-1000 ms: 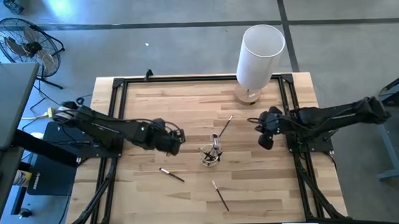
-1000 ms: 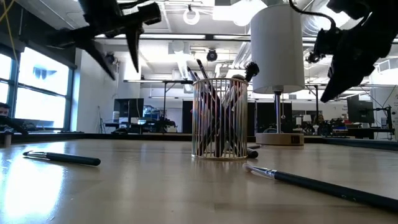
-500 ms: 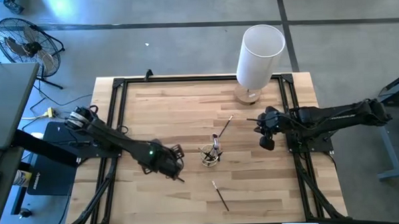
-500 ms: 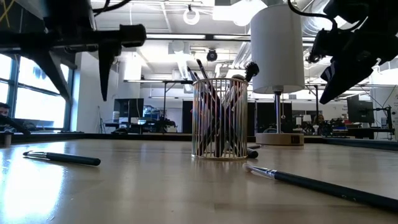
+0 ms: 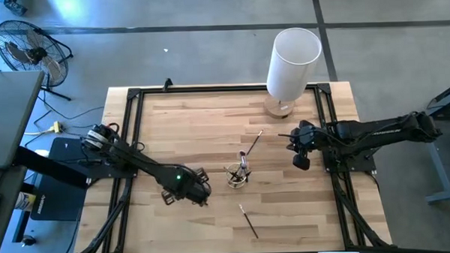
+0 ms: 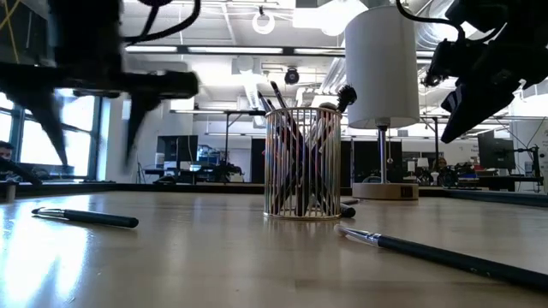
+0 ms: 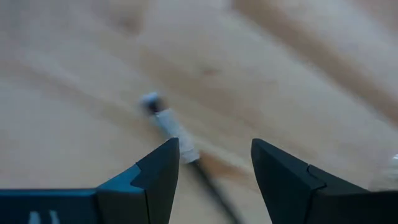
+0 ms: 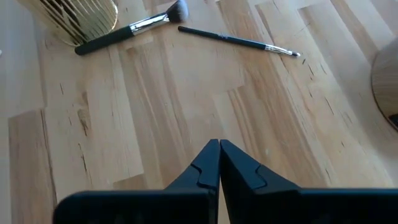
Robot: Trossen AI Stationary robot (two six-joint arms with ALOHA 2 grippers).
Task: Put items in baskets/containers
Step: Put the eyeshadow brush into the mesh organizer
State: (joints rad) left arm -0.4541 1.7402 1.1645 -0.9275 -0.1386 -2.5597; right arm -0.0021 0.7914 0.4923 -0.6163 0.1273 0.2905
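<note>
Left pincer (image 7: 214, 171): fingers spread wide, holding nothing, poised low over a makeup brush (image 7: 174, 134) lying flat on the desk (image 5: 187, 120), the brush's long axis running aslant through the gap between the fingers, its pale ferrule and small dark tip just ahead of them. Left arm plainly nearer; right pincer (image 8: 219, 163) shut and empty, waiting well apart at the desk's right side. Brush: thin, dark-handled; ribbed cup (image 5: 236, 175) of standing brushes just right of the left pincer.
</note>
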